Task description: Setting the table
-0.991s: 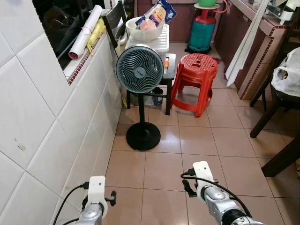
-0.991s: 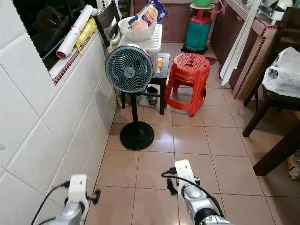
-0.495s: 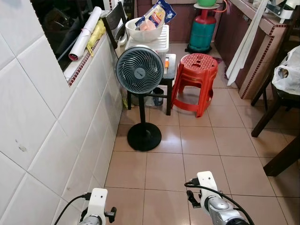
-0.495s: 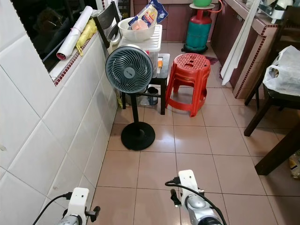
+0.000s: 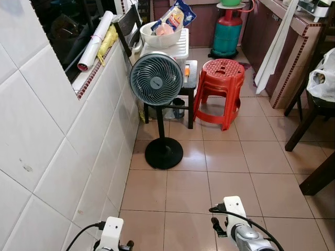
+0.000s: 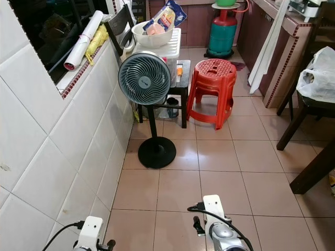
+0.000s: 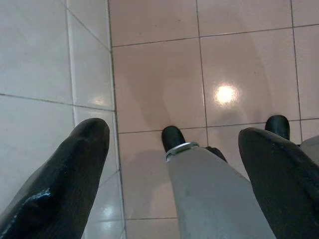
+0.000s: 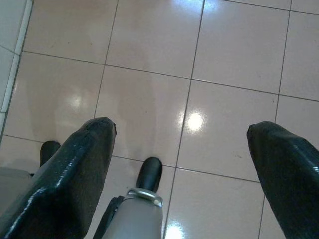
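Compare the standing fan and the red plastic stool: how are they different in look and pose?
The standing fan is grey-blue, a round grille head on a thin black pole with a flat round base; the red plastic stool is squat, with splayed legs and a perforated seat. The fan stands nearer the tiled wall and taller than the stool. Both stand upright on the floor tiles.

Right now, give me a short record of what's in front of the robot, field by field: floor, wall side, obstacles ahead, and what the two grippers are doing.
floor: brown tiles, glossy
wall side: white tiled wall on the robot's left
ahead, nearest: standing fan on a round black base
behind fan: red plastic stools, stacked, beside a small black table
far end: green gas cylinder
right side: white plastic bag on a dark chair
left gripper: fingers open, empty, over the floor
right gripper: fingers open, empty, over the floor
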`<state>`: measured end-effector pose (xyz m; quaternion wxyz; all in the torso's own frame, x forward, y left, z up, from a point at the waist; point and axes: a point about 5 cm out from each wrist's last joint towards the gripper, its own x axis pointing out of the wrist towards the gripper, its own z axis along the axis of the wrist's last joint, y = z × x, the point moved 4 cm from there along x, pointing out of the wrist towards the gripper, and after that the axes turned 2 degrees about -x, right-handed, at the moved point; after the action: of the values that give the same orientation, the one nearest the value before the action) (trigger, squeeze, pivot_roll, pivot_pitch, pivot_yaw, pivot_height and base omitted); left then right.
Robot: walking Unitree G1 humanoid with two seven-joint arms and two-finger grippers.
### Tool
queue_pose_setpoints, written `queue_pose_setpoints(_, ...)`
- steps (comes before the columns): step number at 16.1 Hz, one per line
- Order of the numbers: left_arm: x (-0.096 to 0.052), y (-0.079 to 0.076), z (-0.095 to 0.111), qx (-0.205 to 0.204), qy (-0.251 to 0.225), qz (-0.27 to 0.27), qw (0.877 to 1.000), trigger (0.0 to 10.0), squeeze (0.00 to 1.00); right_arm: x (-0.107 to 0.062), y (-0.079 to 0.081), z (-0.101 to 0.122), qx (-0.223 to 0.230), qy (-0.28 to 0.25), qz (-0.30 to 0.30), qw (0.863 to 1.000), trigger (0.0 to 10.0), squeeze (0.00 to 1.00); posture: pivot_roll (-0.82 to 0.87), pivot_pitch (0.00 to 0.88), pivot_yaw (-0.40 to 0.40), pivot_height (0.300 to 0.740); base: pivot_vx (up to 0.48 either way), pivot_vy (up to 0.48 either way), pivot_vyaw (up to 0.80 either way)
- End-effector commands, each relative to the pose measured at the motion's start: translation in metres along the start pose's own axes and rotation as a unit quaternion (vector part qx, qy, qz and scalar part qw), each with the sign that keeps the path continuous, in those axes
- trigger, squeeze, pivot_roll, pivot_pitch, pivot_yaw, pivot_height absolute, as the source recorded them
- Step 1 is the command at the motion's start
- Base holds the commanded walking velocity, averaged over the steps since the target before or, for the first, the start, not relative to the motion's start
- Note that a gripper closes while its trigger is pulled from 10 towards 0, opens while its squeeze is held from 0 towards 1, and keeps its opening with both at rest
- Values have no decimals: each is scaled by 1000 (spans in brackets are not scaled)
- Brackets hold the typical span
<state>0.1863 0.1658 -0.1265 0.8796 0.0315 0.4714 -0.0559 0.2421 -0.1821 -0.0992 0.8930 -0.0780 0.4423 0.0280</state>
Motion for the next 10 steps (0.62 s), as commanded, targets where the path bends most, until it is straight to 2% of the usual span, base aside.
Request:
queue_pose_setpoints(1, 0, 4, 2, 10, 0, 0, 1000, 10000, 0, 1, 0, 7, 5, -9, -3, 1000, 10000, 0, -96, 0, 78, 740, 0, 0, 0)
queue_pose_setpoints(3, 0, 5, 4, 15, -6, 5, 1000, 10000, 0, 1, 0, 9, 6, -12, -3, 1000, 10000, 0, -96, 0, 77, 740, 0, 0, 0)
queue_pose_setpoints(4, 0, 11, 10, 13, -15, 21, 1000, 10000, 0, 1, 2, 12, 6, -16, 0, 1000, 10000, 0, -96, 0, 75, 740, 0, 0, 0)
queue_pose_setpoints(6, 0, 19, 18, -9, -25, 40, 999, 10000, 0, 2, 5, 14, 9, -18, 4, 1000, 10000, 0, -96, 0, 75, 740, 0, 0, 0)
queue_pose_setpoints(7, 2, 24, 29, -99, -38, 45, 993, 10000, 0, 2, 8, 18, 17, -22, 11, 1000, 10000, 0, -97, 0, 76, 740, 0, 0, 0)
queue_pose_setpoints(8, 2, 24, 32, -127, -42, 44, 990, 10000, 0, 2, 9, 19, 20, -23, 12, 999, 10000, 0, -97, 0, 77, 740, 0, 0, 0)
queue_pose_setpoints(10, 3, 23, 35, -140, -46, 37, 988, 10000, 0, 2, 10, 22, 25, -26, 12, 999, 10000, 0, -96, 0, 76, 740, 0, 0, 0)
